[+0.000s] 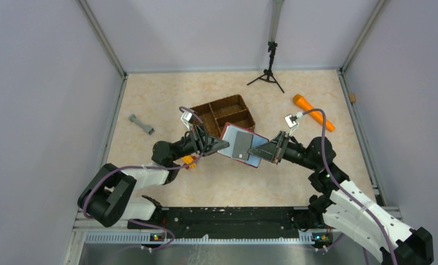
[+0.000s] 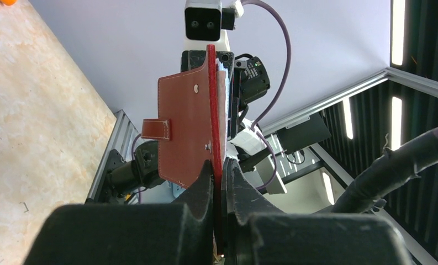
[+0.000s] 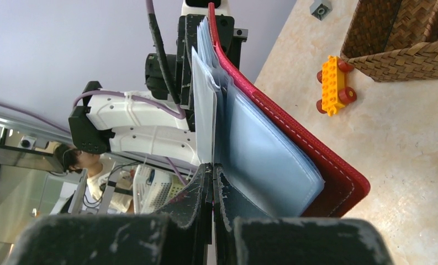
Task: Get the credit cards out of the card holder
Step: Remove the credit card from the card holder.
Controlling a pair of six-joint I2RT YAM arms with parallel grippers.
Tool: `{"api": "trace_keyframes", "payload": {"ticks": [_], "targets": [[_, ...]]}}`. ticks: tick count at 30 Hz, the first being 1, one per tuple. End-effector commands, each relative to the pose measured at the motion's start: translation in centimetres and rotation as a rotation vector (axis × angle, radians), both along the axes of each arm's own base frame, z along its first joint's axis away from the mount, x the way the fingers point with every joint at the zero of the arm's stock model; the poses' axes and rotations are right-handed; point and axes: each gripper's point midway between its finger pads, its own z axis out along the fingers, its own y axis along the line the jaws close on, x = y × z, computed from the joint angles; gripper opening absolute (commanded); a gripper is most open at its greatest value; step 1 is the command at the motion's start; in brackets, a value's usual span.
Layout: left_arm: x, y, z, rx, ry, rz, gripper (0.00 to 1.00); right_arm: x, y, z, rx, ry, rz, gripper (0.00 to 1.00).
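Can see the holder (image 1: 244, 144) spread open and lifted clear of the counter (image 1: 167, 110), over its middle, just on the near side of the basket (image 1: 227, 113). Inside, facing up, can make out a dark card (image 1: 241, 148) lying flat against the pale blue lining, within the holder's outline, so not yet out. Cannot find the gold card in any view; probably tucked among the pockets. Can see no card lying loose on the counter either.

Have the left claw (image 2: 217, 168) clenched on the edge of the red cover, with the strap tab (image 2: 156, 128) sticking out sideways. Have the right claw (image 3: 212, 171) clenched on a thin pale sleeve (image 3: 205, 110) of the inner stack, just beside the blue pocket (image 3: 260, 160). Cannot tell whether a card sits inside that pinched sleeve.

Would judge the opening done and the holder braced from both sides, but the drawing-out barely begun, if at all. Would reckon both cards left to pull free and set down.

Farther out, can spot a yellow toy car (image 3: 333, 84) on the counter by the basket's near left corner, and an orange stick (image 1: 313, 112) toward the far right corner.
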Motion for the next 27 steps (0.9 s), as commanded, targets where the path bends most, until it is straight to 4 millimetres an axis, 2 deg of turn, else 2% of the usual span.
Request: {"api": "trace_keyframes", "payload": {"ticks": [1, 8, 15, 21, 27], "targets": [[-0.9, 1.0, 2.5, -0.085, -0.103, 0.013, 0.00, 0.1, -0.5, 0.2, 0.005, -0.029, -0.010, 0.00], [-0.8, 1.1, 2.8, -0.096, -0.101, 0.008, 0.00, 0.2, -0.8, 0.2, 0.024, -0.042, -0.001, 0.00], [-0.3, 0.1, 1.2, -0.011, -0.078, 0.010, 0.00, -0.6, -0.3, 2.7, 0.098, -0.131, 0.063, 0.00], [-0.1, -1.0, 0.2, 0.103, -0.088, 0.038, 0.30, 0.0, 0.0, 2.4, 0.077, -0.112, 0.064, 0.00], [-0.1, -1.2, -0.2, 0.142, -0.094, 0.041, 0.35, 0.3, 0.2, 1.9, 0.079, -0.090, 0.066, 0.00]]}}
